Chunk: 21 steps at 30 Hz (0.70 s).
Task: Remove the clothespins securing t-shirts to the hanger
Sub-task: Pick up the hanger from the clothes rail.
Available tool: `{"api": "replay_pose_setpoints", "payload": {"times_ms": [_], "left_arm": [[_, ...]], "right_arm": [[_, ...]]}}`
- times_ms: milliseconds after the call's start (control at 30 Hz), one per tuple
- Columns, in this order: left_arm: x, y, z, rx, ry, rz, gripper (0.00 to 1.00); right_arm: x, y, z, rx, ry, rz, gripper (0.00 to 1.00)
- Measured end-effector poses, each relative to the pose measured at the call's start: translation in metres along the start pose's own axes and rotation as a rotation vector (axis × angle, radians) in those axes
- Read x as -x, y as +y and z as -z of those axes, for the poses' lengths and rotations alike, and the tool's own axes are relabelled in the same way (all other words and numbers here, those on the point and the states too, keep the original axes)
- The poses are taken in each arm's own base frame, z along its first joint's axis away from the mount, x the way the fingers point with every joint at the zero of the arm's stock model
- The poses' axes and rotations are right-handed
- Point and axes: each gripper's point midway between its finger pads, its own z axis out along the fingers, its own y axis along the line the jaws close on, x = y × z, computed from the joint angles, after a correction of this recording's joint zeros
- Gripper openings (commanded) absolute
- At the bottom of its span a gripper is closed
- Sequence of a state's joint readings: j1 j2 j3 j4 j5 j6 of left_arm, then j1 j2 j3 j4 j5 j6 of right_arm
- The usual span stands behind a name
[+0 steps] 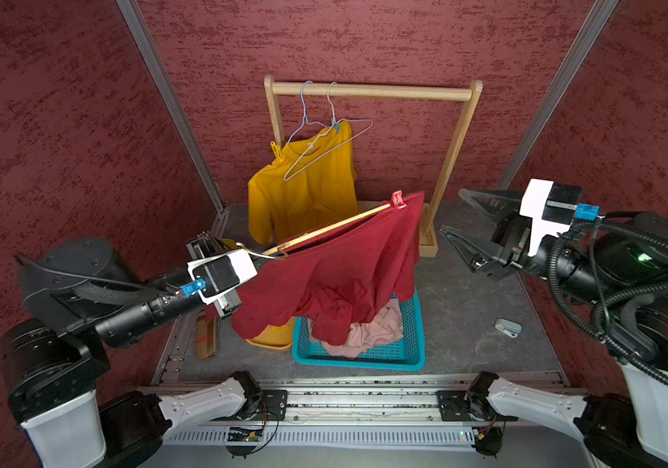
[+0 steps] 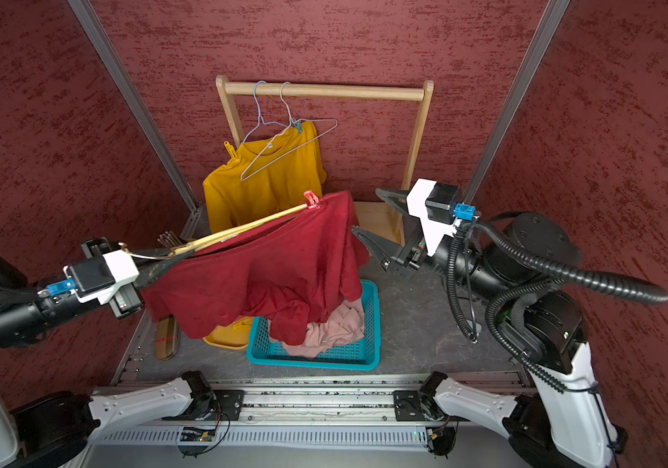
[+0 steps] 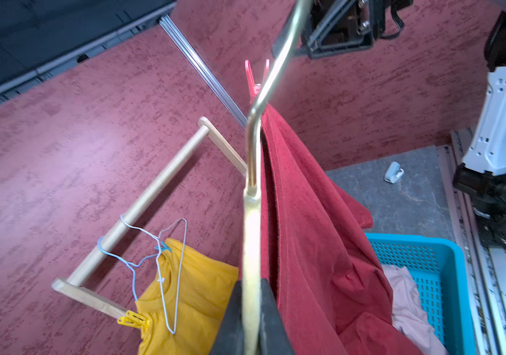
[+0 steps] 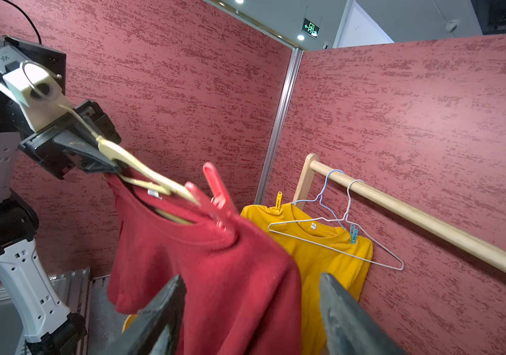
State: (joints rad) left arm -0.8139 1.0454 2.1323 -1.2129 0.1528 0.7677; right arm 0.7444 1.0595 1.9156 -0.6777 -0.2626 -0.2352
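Observation:
My left gripper (image 3: 251, 295) is shut on the neck of a pale wooden hanger (image 1: 332, 231), held out over the table. A dark red t-shirt (image 1: 336, 275) hangs from it, pinned at the far end by a red-pink clothespin (image 1: 398, 199) (image 4: 215, 193). My right gripper (image 1: 452, 211) (image 4: 251, 276) stands open just right of that end, touching nothing. A mustard yellow t-shirt (image 1: 304, 190) hangs on a wire hanger at the rack, held by a yellow clothespin (image 1: 275, 150) and a light blue clothespin (image 1: 336, 126). A pale pink t-shirt (image 1: 369, 332) lies in the basket.
The wooden rack (image 1: 373, 91) stands at the back with a bare wire hanger (image 1: 326, 156) on it. A teal basket (image 1: 356, 360) sits under the red shirt, a yellow tray (image 1: 267, 343) beside it. A small pale clip (image 1: 507, 326) lies on the right.

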Motion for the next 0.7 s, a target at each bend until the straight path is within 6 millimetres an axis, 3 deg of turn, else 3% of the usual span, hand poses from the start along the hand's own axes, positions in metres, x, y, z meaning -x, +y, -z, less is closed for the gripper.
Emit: {"api": "replay_pose_setpoints", "payload": {"times_ms": [167, 333, 467, 700], "left_arm": [[-0.029, -0.031, -0.05, -0.195, 0.121, 0.069, 0.0], [-0.055, -0.063, -0.098, -0.388, 0.206, 0.193, 0.0], [-0.069, -0.071, -0.116, -0.472, 0.216, 0.328, 0.0], [-0.091, -0.053, -0.131, -0.506, 0.146, 0.589, 0.0]], "right_arm": [[0.014, -0.01, 0.0, -0.041, 0.01, -0.003, 0.7], [0.001, -0.008, -0.003, -0.027, 0.076, -0.019, 0.71], [-0.025, -0.001, -0.014, 0.018, 0.162, -0.041, 0.7], [-0.102, 0.018, -0.038, 0.125, 0.361, -0.097, 0.7]]}}
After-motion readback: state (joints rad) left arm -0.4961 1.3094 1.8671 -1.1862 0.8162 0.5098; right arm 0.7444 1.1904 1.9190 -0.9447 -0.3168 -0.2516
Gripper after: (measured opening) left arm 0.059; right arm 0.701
